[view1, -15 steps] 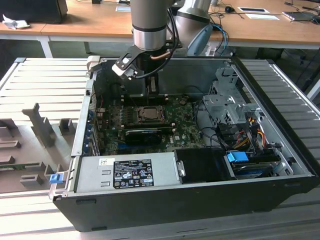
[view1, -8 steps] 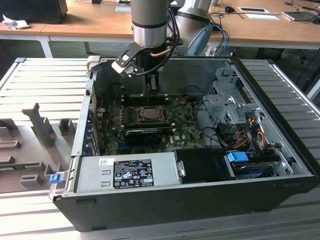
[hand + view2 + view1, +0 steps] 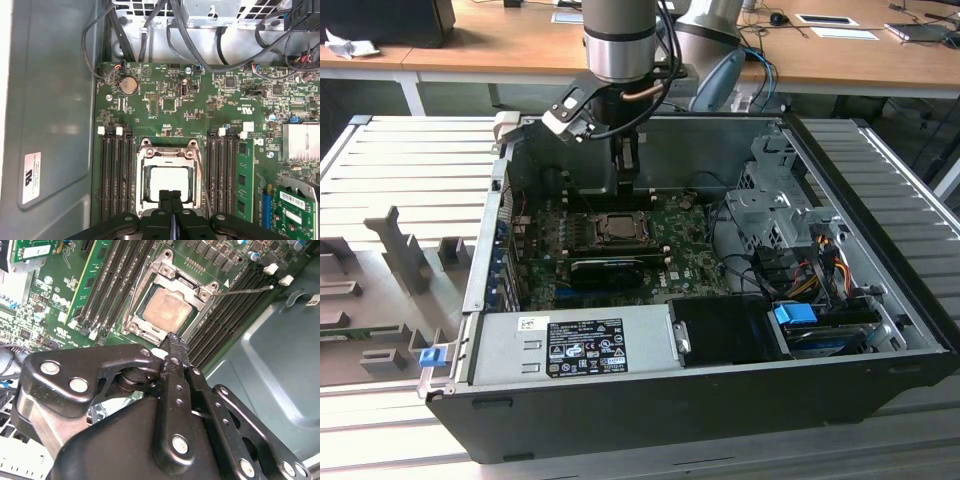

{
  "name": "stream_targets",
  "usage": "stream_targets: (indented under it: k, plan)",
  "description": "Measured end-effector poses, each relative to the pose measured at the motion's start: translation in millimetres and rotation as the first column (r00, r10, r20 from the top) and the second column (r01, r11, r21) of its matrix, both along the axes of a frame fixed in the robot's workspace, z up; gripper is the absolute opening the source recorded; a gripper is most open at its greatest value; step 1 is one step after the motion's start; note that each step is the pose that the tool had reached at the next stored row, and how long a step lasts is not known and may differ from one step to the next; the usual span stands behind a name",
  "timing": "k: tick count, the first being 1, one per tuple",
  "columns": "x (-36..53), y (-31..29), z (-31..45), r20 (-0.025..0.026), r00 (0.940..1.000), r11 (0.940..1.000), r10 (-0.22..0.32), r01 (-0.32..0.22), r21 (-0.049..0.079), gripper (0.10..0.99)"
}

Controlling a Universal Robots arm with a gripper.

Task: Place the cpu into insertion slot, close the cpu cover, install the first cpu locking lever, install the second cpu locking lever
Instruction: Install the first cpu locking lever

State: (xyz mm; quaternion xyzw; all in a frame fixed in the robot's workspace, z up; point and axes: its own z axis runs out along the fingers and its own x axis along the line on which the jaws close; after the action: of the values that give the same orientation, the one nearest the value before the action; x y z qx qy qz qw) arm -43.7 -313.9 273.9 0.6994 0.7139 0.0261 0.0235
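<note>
Closed fingers (image 3: 164, 204) above flat-seated cpu (image 3: 170, 179)

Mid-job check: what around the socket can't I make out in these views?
1. First wrist view: the near edge of the cover is partly behind the shut claw.
2. Second wrist view: the claw hides the cover corner nearest it, so latching there is unknown.
3. Exterior view: the cpu is too small to judge seating.
</note>
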Motion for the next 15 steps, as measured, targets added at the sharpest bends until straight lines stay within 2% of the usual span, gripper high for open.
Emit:
stream_targets:
  k: [5, 8, 12, 15]
  plan:
    - [0.0, 0.0, 0.5, -0.0001, 0.9995, 0.9995, 0.032, -0.032, -0.001, 0.106]
    - [0.0, 0.0, 0.5, -0.0001, 0.9958, 0.9958, 0.091, -0.091, -0.001, 0.106]
    - [0.0, 0.0, 0.4, 0.0, 0.9882, 0.9882, 0.153, -0.153, -0.001, 0.106]
    - [0.0, 0.0, 0.4, -0.0001, 0.9777, 0.9777, 0.21, -0.21, -0.001, 0.106]
